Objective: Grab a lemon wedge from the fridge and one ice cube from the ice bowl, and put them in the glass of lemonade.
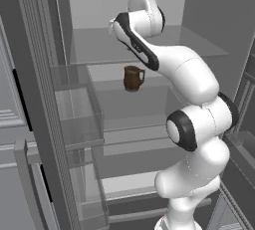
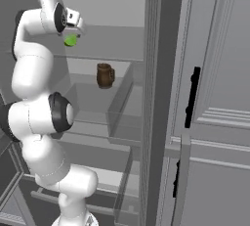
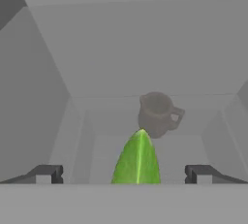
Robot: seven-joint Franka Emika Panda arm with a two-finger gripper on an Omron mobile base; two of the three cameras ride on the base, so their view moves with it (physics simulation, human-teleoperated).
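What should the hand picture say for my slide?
Open gripper around the lemon wedge, brown mug seen below.

The white arm (image 1: 191, 82) is being held raised and bent forward, the gripper (image 3: 124, 174) with its 2 fingers spread wide.

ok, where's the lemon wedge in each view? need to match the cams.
Left base view: no wedge to point at there; the arm's upper links stand in front of that part of the upper shelf.
Right base view: lemon wedge, upper left, a small green piece just under the tool, on the shelf above the mug.
Hand view: bottom centre, between the open finger tips.
Shared landmark: brown mug, one shelf below.
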